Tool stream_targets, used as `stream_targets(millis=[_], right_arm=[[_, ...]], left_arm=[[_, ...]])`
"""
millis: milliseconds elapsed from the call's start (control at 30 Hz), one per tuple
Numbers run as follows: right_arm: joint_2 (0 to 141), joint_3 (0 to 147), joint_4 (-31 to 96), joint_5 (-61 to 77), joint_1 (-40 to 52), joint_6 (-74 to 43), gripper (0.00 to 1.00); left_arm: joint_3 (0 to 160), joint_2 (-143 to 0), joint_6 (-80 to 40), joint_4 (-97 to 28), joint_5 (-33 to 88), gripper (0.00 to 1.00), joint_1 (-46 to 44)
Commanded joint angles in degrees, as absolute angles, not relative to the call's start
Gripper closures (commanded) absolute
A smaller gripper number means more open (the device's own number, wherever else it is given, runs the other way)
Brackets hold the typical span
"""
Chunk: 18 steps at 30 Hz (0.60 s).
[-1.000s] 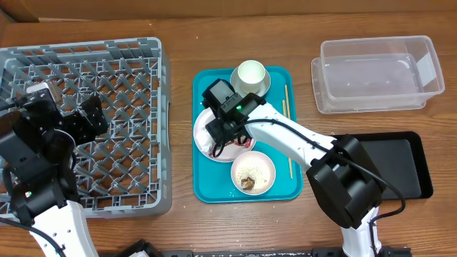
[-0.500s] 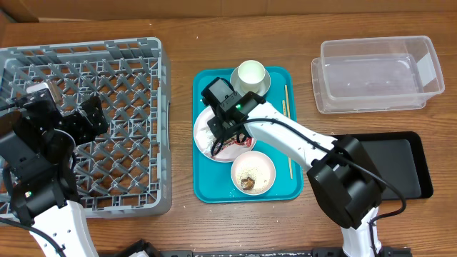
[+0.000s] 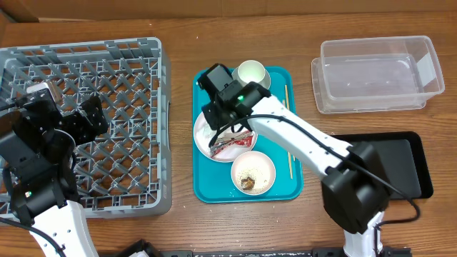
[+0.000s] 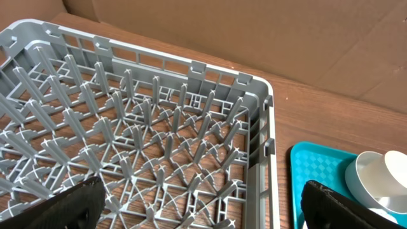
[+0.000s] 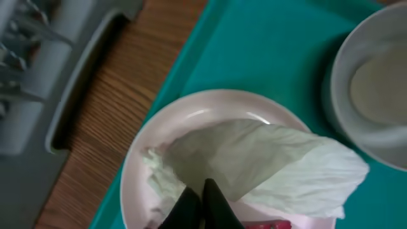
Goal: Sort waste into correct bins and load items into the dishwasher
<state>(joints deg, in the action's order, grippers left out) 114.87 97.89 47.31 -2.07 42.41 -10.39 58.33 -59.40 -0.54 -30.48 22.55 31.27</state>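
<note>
My right gripper [image 5: 202, 191] is shut on the crumpled white napkin [image 5: 273, 159], pinching its edge just above the white plate [image 5: 137, 172]. A corner of the red wrapper [image 5: 273, 224] peeks out beside the fingers. From overhead the right gripper [image 3: 216, 128] hangs over the plate [image 3: 202, 139], with the wrapper [image 3: 232, 146] lying on it; the napkin is mostly hidden there. A white cup [image 3: 251, 73], a bowl with brown scraps [image 3: 252, 173] and chopsticks [image 3: 288, 135] rest on the teal tray [image 3: 207, 187]. My left gripper [image 4: 203, 210] is open over the grey dish rack [image 4: 146, 127].
The dish rack [image 3: 107, 78] fills the left of the table. A clear plastic tub [image 3: 378, 75] stands at the back right, and a shallow black tray [image 3: 403, 164] lies in front of it. The right arm reaches across the teal tray from the front right.
My right gripper has shut on the napkin and shifted a little toward the tray's back left, uncovering more of the wrapper. The left arm has not moved.
</note>
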Motion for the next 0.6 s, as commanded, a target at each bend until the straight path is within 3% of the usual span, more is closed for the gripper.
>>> stream_targets(millis=[0,567], right_arm=[[109.27,101.06,47.03,-5.54,41.41,-12.51,0.96],[98.26,101.34,45.06,-15.4,31.57,-22.9,0.96]], left_arm=[[59.27,-59.75,-1.45,-30.44,23.55,0.0,31.48],[59.27,-59.79,-1.45,-30.44,23.55,0.0,31.48]])
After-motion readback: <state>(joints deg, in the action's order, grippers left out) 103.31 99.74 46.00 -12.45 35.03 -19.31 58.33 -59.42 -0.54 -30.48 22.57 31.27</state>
